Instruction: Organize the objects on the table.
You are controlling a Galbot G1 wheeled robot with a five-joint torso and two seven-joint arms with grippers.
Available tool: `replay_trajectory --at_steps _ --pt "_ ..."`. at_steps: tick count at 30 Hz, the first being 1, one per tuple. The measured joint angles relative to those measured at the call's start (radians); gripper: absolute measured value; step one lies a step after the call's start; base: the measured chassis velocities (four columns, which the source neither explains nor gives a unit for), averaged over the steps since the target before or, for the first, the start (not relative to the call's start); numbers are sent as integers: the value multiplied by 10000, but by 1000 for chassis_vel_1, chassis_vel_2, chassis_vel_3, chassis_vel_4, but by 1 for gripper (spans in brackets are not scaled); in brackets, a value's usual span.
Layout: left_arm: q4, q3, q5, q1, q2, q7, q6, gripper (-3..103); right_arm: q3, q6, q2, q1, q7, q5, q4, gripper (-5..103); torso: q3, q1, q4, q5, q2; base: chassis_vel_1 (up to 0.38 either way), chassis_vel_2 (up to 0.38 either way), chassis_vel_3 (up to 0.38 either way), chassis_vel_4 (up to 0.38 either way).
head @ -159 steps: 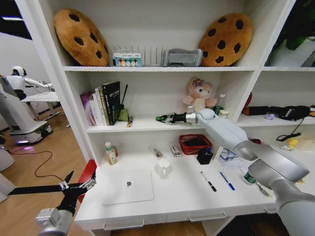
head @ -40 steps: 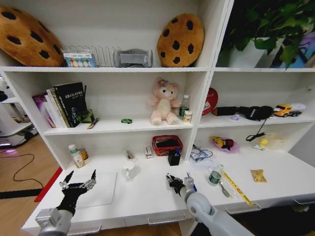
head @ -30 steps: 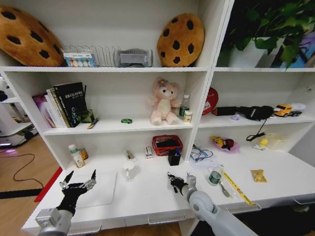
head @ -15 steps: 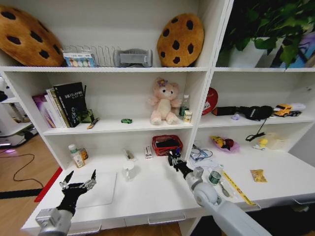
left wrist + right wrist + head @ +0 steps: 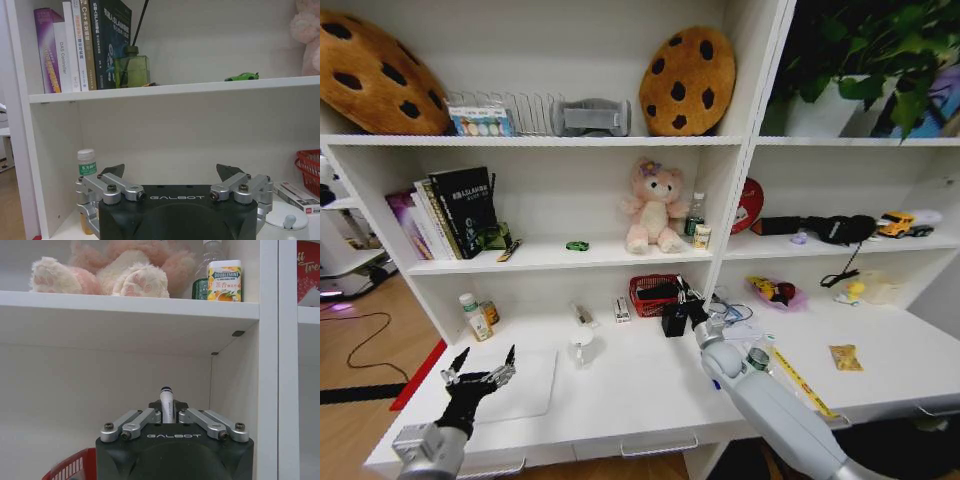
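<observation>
In the head view, the right gripper [image 5: 687, 300] is reaching over the back of the worktop [image 5: 640, 395], its fingers hanging just above the black pen holder [image 5: 673, 320] and beside the red basket [image 5: 655, 292]. That placement suggests it is bringing a pen to the holder so loose writing things get gathered in one spot. Farther out from those fingers, an orange-yellow snack packet [image 5: 844, 357] is lying on the worktop, and the silver laptop [image 5: 520, 385] is sitting flat just ahead of the left gripper [image 5: 477, 372], whose fingers are spread wide and holding nothing while that arm is waiting well above the worktop's front corner.

In the left wrist view, the left gripper's fingers [image 5: 112, 171] are standing apart and empty; beyond them a small green toy car [image 5: 242, 76] is resting on the shelf [image 5: 150, 91] above.

In the right wrist view, the right gripper's fingers are pressing together on a pen [image 5: 167, 404], which is pointing straight out between them, its dark tip towards the shelf corner, probably held upright so it can drop end-first into the holder.
</observation>
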Motion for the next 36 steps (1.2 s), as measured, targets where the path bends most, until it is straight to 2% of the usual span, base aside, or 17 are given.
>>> replay_trajectory --at_steps 6,8,19,25,30,31,33,34,36 --pt "0 0 0 0 0 0 1 100 -390 548 399 496 41 -216 -735 10 0 0 1 -1 0 0 0 0 0" --pt "1 0 0 0 0 -1 0 100 -574 983 702 751 138 -410 -1134 10 0 0 5 1 0 0 0 0 0" --pt "1 0 0 0 0 -3 1 100 -567 1145 1161 737 340 -853 -1756 10 0 0 0 0 2 0 0 0 0" --pt "0 0 0 0 0 -3 0 100 -549 1490 1603 834 441 -1329 -2351 10 -1 0 3 1 2 0 0 0 0" --pt "0 0 0 0 0 -4 0 100 -618 1523 1637 890 617 -1429 -2437 10 -1 0 3 0 2 0 0 0 0" --pt "0 0 0 0 0 -3 0 100 -623 1511 1621 891 630 -1498 -2449 8 -1 0 2 1 1 0 0 0 0" --pt "0 0 0 0 0 -3 0 100 -610 1489 1606 889 664 -1591 -2465 15 -1 -1 2 1 2 0 0 0 0" --pt "0 0 0 0 0 -3 0 100 -610 1489 1606 889 664 -1591 -2465 15 -1 -1 2 1 2 0 0 0 0" --pt "1 0 0 0 0 -3 1 100 -548 1403 1544 854 682 -1579 -2426 26 0 -1 2 0 2 0 0 0 0"
